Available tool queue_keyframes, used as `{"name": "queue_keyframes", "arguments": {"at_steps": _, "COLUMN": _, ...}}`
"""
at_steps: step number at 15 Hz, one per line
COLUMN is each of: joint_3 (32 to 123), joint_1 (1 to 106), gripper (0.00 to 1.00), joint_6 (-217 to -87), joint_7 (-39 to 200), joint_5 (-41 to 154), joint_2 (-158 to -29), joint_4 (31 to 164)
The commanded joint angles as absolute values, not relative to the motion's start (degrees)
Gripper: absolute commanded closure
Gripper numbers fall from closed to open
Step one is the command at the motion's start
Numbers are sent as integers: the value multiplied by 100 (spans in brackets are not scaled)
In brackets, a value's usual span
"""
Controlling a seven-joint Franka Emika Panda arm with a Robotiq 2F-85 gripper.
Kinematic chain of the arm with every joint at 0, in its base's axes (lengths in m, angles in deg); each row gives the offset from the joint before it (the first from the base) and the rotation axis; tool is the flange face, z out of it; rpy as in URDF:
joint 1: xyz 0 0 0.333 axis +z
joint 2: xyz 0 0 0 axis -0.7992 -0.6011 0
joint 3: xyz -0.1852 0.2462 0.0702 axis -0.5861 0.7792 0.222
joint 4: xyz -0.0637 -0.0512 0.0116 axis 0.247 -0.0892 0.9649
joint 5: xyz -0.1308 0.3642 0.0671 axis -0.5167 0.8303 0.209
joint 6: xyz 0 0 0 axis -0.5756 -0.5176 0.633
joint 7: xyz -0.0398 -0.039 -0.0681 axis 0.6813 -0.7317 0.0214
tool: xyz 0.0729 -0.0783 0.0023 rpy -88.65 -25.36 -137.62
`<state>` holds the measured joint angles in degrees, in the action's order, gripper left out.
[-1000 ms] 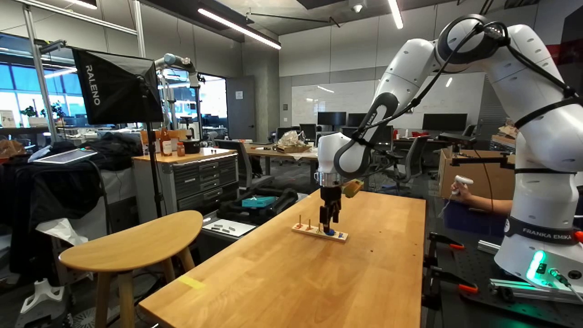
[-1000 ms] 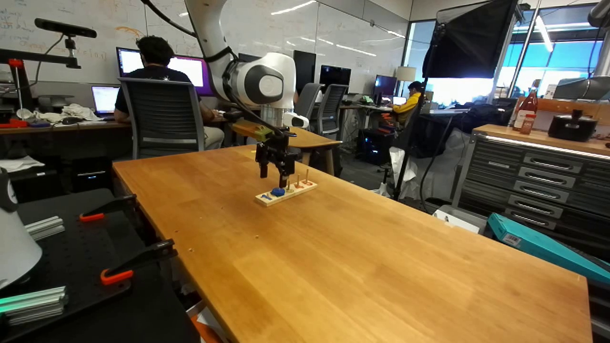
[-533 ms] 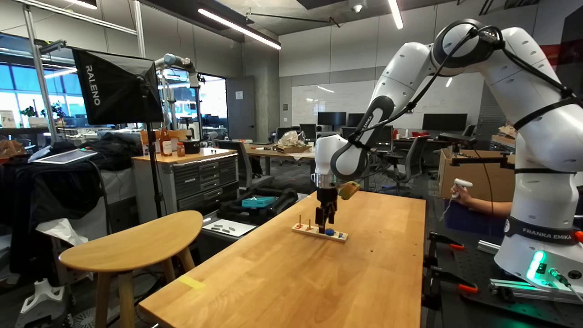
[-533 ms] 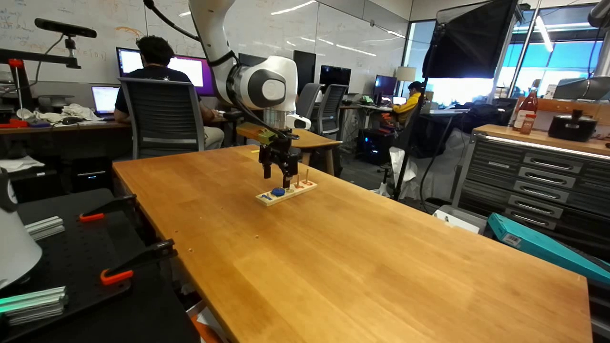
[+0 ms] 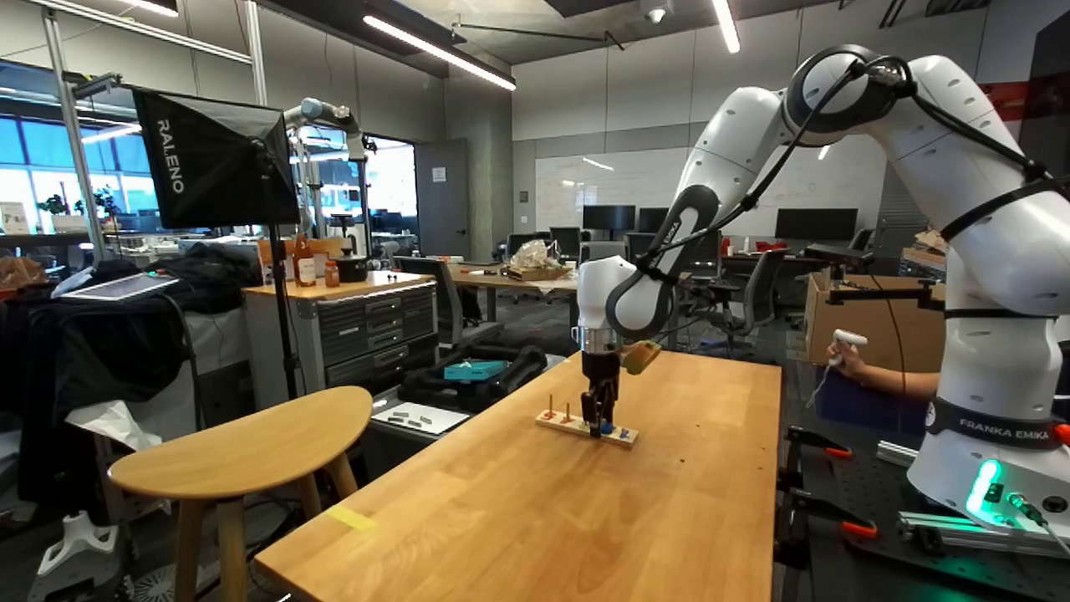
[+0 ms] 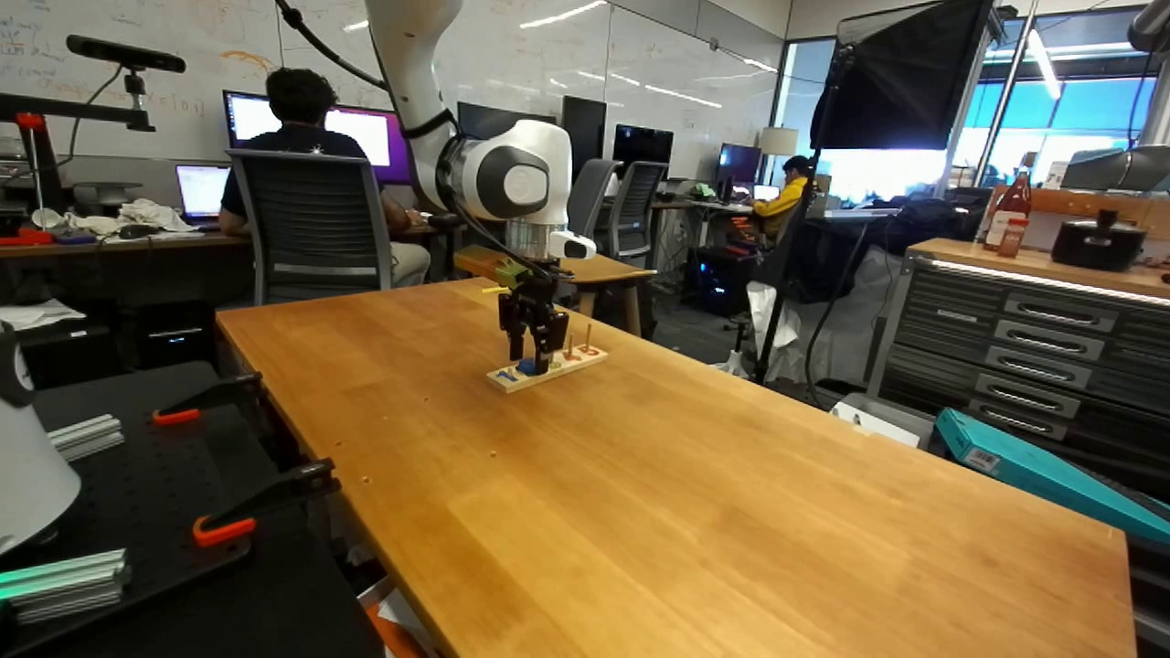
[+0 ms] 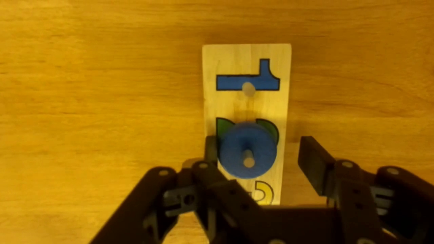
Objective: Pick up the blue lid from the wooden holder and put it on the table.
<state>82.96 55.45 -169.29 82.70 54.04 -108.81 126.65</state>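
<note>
Blue lid [image 7: 237,149] overlapping green numeral [image 7: 223,126], pincer [image 7: 260,151] spread, masking part of wooden holder [image 7: 222,103]

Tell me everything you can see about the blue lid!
The blue lid is a round, flat disc, plain blue all over, maybe painted wood. A pale peg pokes up through its middle. It lies flat on the holder, partly covering a green shape. The open gripper straddles it: one finger is right by its edge, and I can't tell whether they touch; the other finger stands clear of it.
</note>
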Motion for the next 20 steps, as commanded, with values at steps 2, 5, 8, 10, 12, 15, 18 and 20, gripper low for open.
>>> {"name": "queue_keyframes", "arguments": {"at_steps": 2, "joint_3": 8232, "joint_1": 5569, "gripper": 73, "joint_6": -16971, "joint_7": 8209, "joint_5": 5549, "joint_2": -11057, "joint_4": 12421}}
{"name": "queue_keyframes", "arguments": {"at_steps": 5, "joint_3": 8231, "joint_1": 5560, "gripper": 82, "joint_6": -16948, "joint_7": 8212, "joint_5": 5580, "joint_2": -11024, "joint_4": 12410}}
{"name": "queue_keyframes", "arguments": {"at_steps": 8, "joint_3": 8305, "joint_1": 5541, "gripper": 82, "joint_6": -16761, "joint_7": 8185, "joint_5": 5697, "joint_2": -10876, "joint_4": 12438}}
{"name": "queue_keyframes", "arguments": {"at_steps": 10, "joint_3": 8377, "joint_1": 5560, "gripper": 82, "joint_6": -16638, "joint_7": 8172, "joint_5": 5771, "joint_2": -10674, "joint_4": 12507}}
{"name": "queue_keyframes", "arguments": {"at_steps": 12, "joint_3": 8471, "joint_1": 5560, "gripper": 82, "joint_6": -16534, "joint_7": 8145, "joint_5": 5856, "joint_2": -10446, "joint_4": 12575}}
{"name": "queue_keyframes", "arguments": {"at_steps": 15, "joint_3": 8502, "joint_1": 5570, "gripper": 82, "joint_6": -16355, "joint_7": 8161, "joint_5": 5919, "joint_2": -10150, "joint_4": 12552}}
{"name": "queue_keyframes", "arguments": {"at_steps": 18, "joint_3": 8302, "joint_1": 5546, "gripper": 82, "joint_6": -16237, "joint_7": 8251, "joint_5": 5792, "joint_2": -9926, "joint_4": 12581}}
{"name": "queue_keyframes", "arguments": {"at_steps": 20, "joint_3": 8085, "joint_1": 5516, "gripper": 82, "joint_6": -16163, "joint_7": 8328, "joint_5": 5658, "joint_2": -9912, "joint_4": 12590}}
